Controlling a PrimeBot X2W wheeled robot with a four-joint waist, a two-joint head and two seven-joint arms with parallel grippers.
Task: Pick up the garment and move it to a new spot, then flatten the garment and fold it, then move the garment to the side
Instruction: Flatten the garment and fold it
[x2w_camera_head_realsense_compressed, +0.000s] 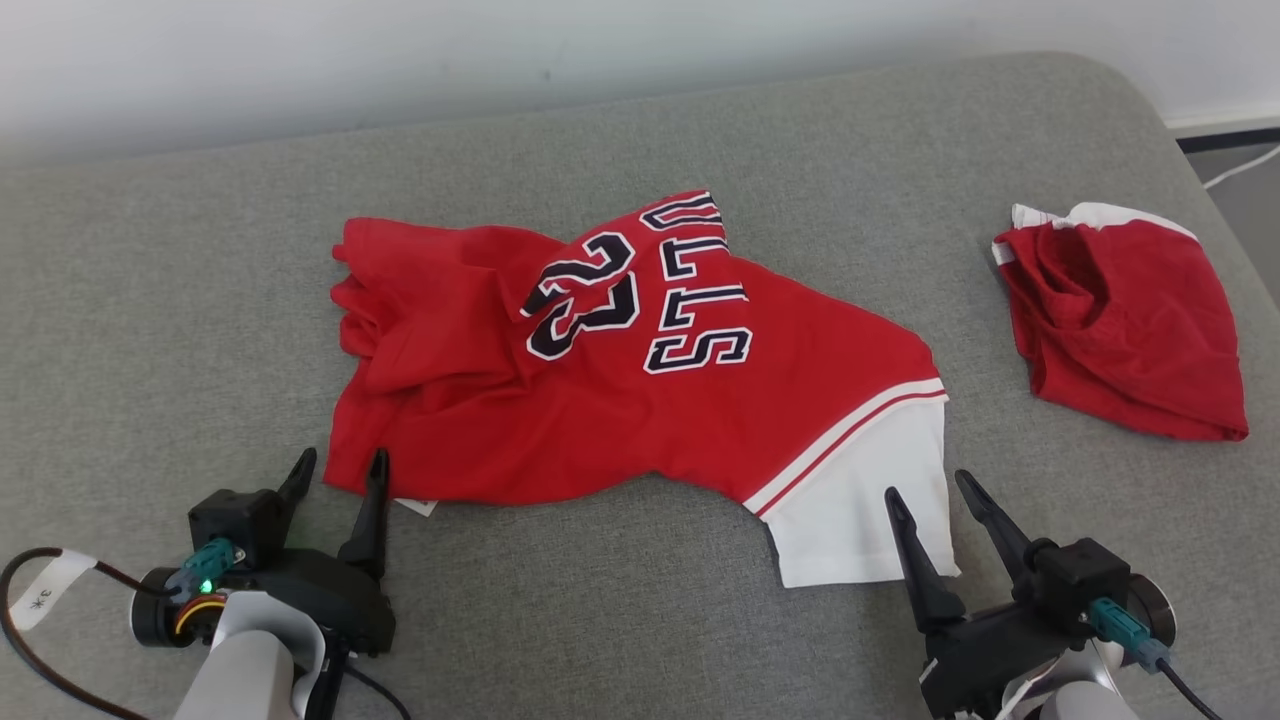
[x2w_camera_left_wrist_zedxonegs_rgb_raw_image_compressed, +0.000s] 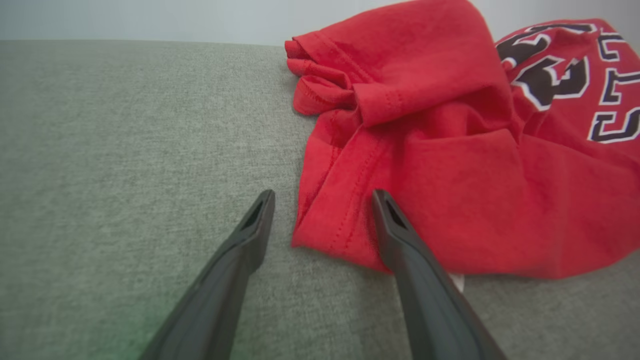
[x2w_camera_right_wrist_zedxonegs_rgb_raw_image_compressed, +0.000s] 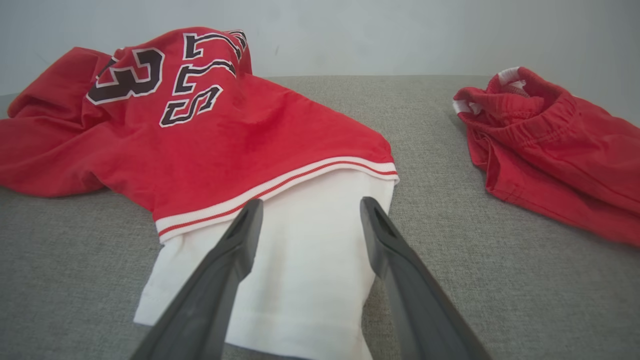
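Observation:
A red garment (x2w_camera_head_realsense_compressed: 620, 390) with dark lettering and a white sleeve (x2w_camera_head_realsense_compressed: 860, 500) lies rumpled on the grey cushion, bunched at its left end. My left gripper (x2w_camera_head_realsense_compressed: 340, 468) stands open at the garment's near left corner (x2w_camera_left_wrist_zedxonegs_rgb_raw_image_compressed: 325, 235), one finger over the hem, the other over bare cushion. Open too is my right gripper (x2w_camera_head_realsense_compressed: 930, 485), hovering over the white sleeve (x2w_camera_right_wrist_zedxonegs_rgb_raw_image_compressed: 305, 260) with nothing between its fingers. In the right wrist view the lettered chest (x2w_camera_right_wrist_zedxonegs_rgb_raw_image_compressed: 175, 85) rises at the upper left.
A second red piece of clothing (x2w_camera_head_realsense_compressed: 1125, 320) with white trim lies crumpled at the right (x2w_camera_right_wrist_zedxonegs_rgb_raw_image_compressed: 555, 145). The grey cushion (x2w_camera_head_realsense_compressed: 170, 320) runs wide to the left and front. A white wall stands behind; the cushion's right edge drops off near a cable (x2w_camera_head_realsense_compressed: 1245, 165).

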